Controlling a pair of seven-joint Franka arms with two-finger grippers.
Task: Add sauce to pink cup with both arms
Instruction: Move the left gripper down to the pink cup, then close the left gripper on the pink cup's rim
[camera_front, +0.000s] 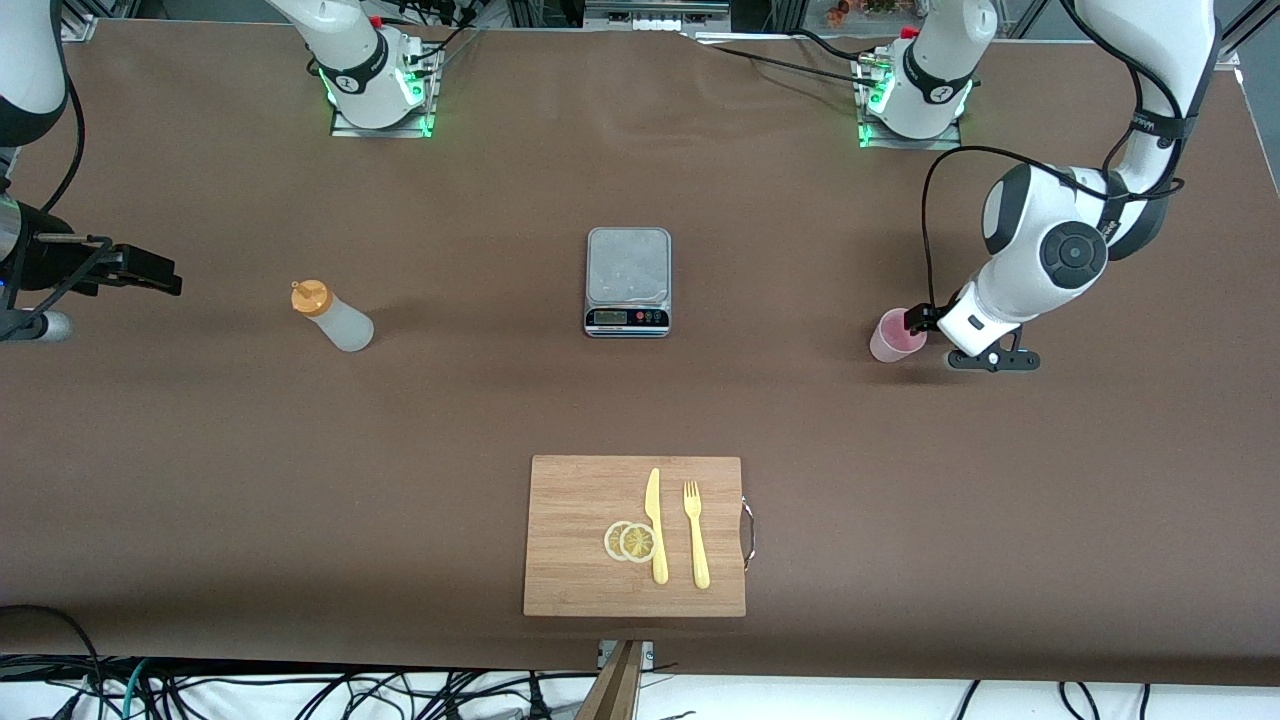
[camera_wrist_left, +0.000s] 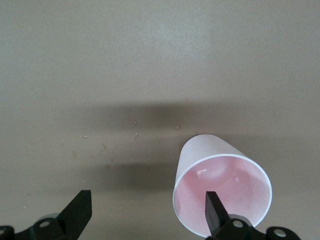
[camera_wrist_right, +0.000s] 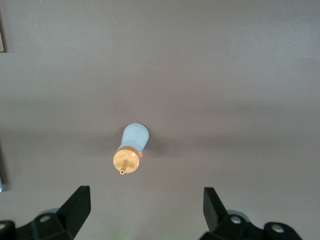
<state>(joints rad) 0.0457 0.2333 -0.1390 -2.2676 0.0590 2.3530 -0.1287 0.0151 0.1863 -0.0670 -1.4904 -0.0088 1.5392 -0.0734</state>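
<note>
Toward the left arm's end of the brown table (camera_front: 200, 480), the small pale pink translucent plastic cup (camera_front: 893, 337) stands upright, one finger (camera_wrist_left: 216, 215) of the released left gripper (camera_front: 925, 322) over its rim. The whitish squeeze bottle with orange nozzle cap (camera_front: 335, 314) stands on bare table toward the right arm's end, well apart from the spread right gripper (camera_front: 150, 270).

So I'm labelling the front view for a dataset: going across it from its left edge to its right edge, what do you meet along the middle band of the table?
Right hand, open → sauce bottle → kitchen scale → pink cup → left hand, open, at the cup.
</note>
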